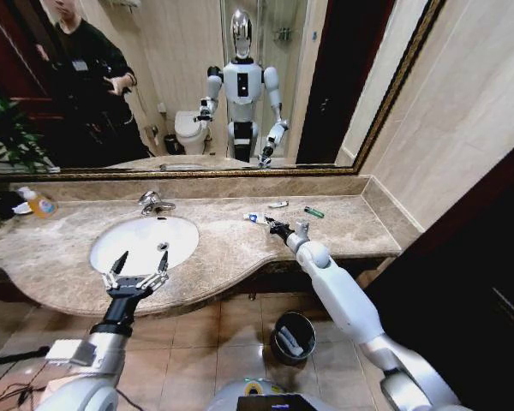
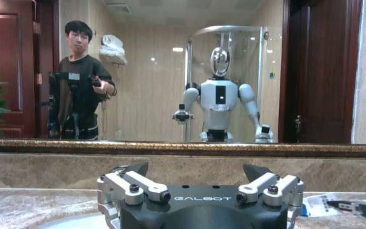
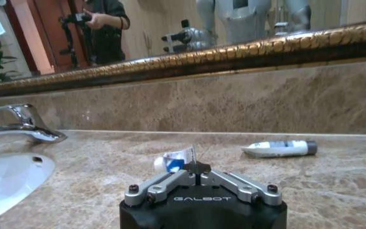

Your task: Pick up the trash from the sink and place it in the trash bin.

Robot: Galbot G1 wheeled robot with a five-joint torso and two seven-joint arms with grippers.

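reaching across the countertop (image 1: 343, 231), the right gripper (image 1: 278, 228) is sitting low over the marble with its fingers (image 3: 170, 182) drawn together at the tips, and it looks to be pinching the edge of a small white and blue sachet (image 3: 174, 161). only a corner seems caught, so that is the first worry: a thin, slippery packet held by its edge could be slipping out as the arm is lifting, and dropping back on the marble or down to the floor.

two more pieces of trash are lying farther along the counter toward the mirror: a white tube (image 1: 277, 204) and a small green object (image 1: 313, 211), both well apart from the gripper. all of it is sitting on the marble beside the sink (image 1: 144, 241), not in the bowl.

the trash bin (image 1: 292, 336) is standing on the floor below the counter edge, beside the right arm, with something pale already lying inside. its mouth is small, so a release made a little off-centre could be missing it, and the arm swinging down could be clipping the counter lip.

the left gripper (image 1: 136, 274) is hovering over the near rim of the sink, fingers spread wide and holding nothing. a bottle of orange liquid (image 1: 38, 203) is standing far to the left, out of harm's way.
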